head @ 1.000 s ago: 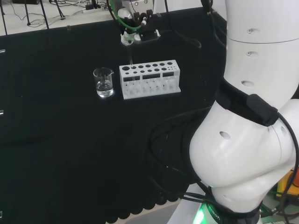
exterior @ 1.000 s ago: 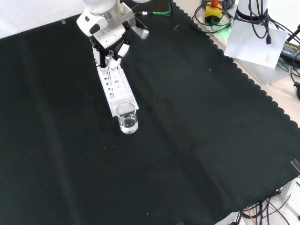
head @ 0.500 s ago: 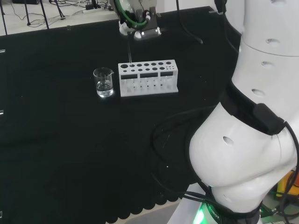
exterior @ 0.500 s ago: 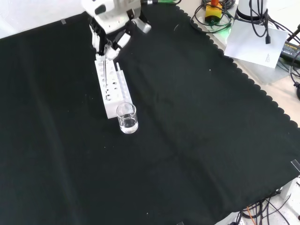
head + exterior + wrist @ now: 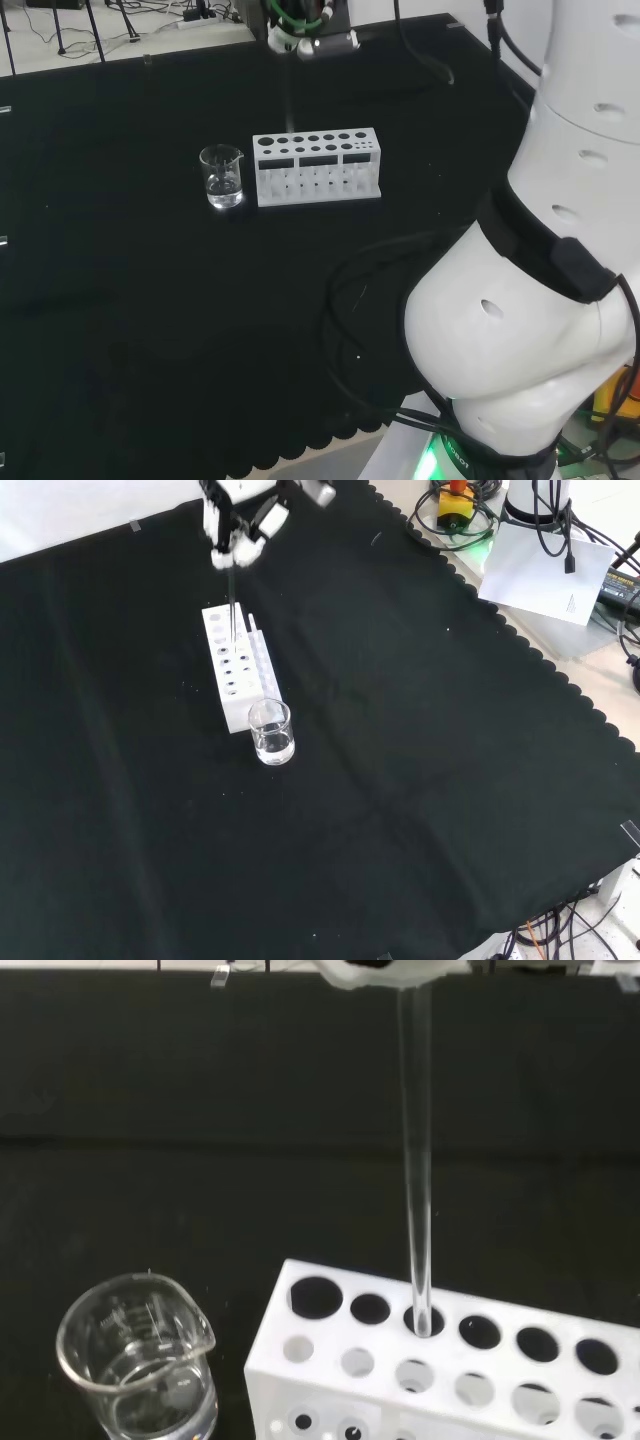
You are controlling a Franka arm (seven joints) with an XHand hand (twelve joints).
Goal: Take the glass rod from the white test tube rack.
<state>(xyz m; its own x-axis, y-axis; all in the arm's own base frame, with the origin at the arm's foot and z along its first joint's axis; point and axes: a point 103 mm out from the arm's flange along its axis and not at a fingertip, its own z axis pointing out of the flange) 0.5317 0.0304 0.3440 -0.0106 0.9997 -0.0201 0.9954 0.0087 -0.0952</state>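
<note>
Wrist view shows the glass rod (image 5: 416,1160) upright, its lower tip just at a hole in the top row of the white test tube rack (image 5: 440,1370), detail the head view barely gives. Glass beaker (image 5: 271,732) with clear liquid stands nearest in front view, just beside the rack's end. Hand (image 5: 238,525) pinches the rod's top, fingers curled. Since a second ago hand has risen, rod nearly out.
</note>
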